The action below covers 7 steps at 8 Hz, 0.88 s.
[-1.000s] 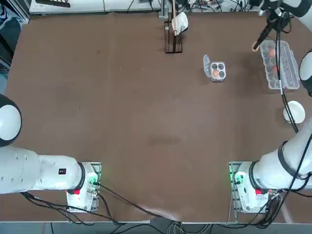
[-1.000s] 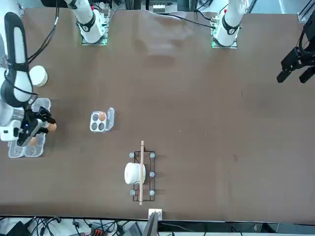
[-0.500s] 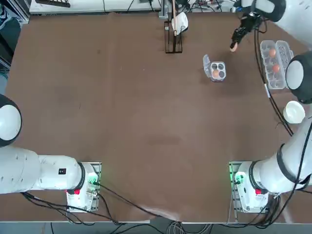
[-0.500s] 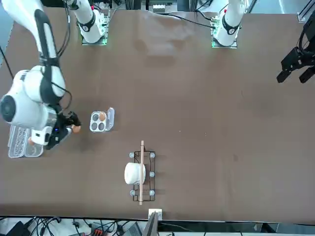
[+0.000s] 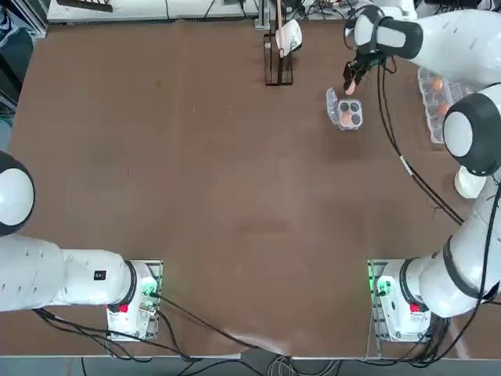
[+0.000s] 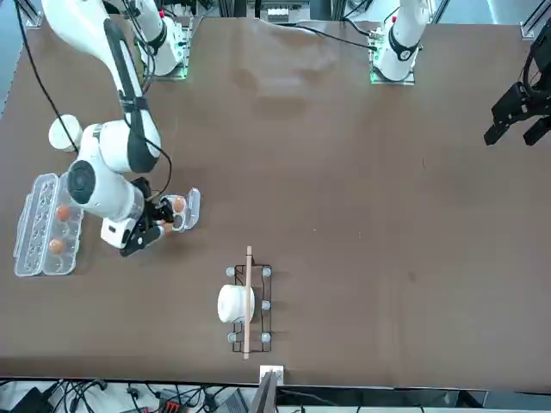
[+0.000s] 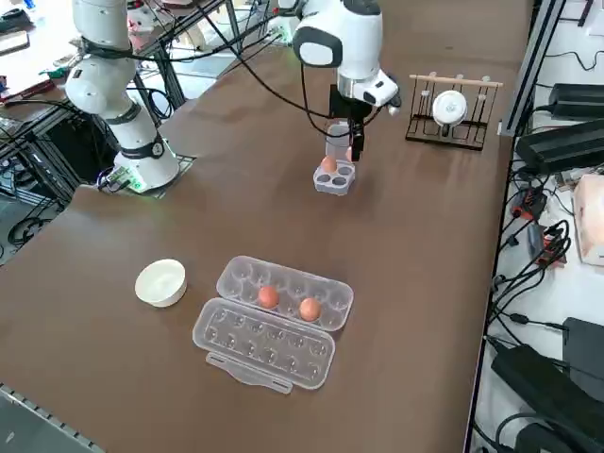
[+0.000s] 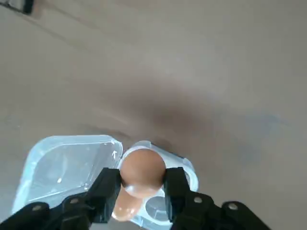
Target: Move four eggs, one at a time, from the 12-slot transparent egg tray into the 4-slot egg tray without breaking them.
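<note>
While over tray [image 8: 72, 163], hand-held [image 8: 141, 189] egg [image 8: 142, 170]

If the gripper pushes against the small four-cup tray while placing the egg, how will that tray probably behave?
The 4-slot egg tray looks like thin clear plastic holding only one egg, so it is probably light and may slide on the smooth table. Its open lid seems flimsy and could flex. The right gripper, shut on a second egg, hovers just above it.
</note>
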Motion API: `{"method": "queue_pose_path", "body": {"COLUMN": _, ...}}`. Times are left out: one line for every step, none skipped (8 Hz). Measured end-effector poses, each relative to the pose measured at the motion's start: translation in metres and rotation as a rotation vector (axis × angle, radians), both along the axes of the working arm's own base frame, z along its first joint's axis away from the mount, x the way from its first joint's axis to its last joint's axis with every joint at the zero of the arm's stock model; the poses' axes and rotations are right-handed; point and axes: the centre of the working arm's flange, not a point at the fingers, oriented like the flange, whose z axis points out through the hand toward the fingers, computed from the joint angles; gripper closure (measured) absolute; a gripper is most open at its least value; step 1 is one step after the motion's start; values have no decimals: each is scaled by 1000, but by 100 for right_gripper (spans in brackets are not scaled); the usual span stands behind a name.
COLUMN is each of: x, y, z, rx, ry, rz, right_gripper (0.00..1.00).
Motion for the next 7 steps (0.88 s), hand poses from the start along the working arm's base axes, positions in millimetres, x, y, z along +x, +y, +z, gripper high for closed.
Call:
{"method": "queue_pose_path", "body": {"x": -5, "y": -2, "z": -12, "rx": -6, "ry": 5, "rz": -6, "right_gripper": 45}}
{"method": "queue_pose_path", "body": {"x": -9, "y": -5, "z": -19, "rx": -10, "ry": 9, "rz": -10, "right_gripper": 45}}
{"method": "queue_pose_path", "body": {"x": -11, "y": -6, "z": -23, "rx": -12, "ry": 15, "rz": -12, "right_gripper": 45}}
{"method": "queue_pose_path", "body": {"x": -14, "y": -7, "z": -26, "rx": -13, "ry": 22, "rz": -13, "right_gripper": 45}}
{"method": "queue_pose_path", "body": {"x": -16, "y": -6, "z": -28, "rx": -15, "ry": 29, "rz": -17, "right_gripper": 45}}
{"method": "queue_pose_path", "body": {"x": -19, "y": -3, "z": -30, "rx": -17, "ry": 36, "rz": -24, "right_gripper": 45}}
{"method": "queue_pose_path", "body": {"x": -22, "y": 3, "z": -31, "rx": -19, "ry": 39, "rz": -36, "right_gripper": 46}}
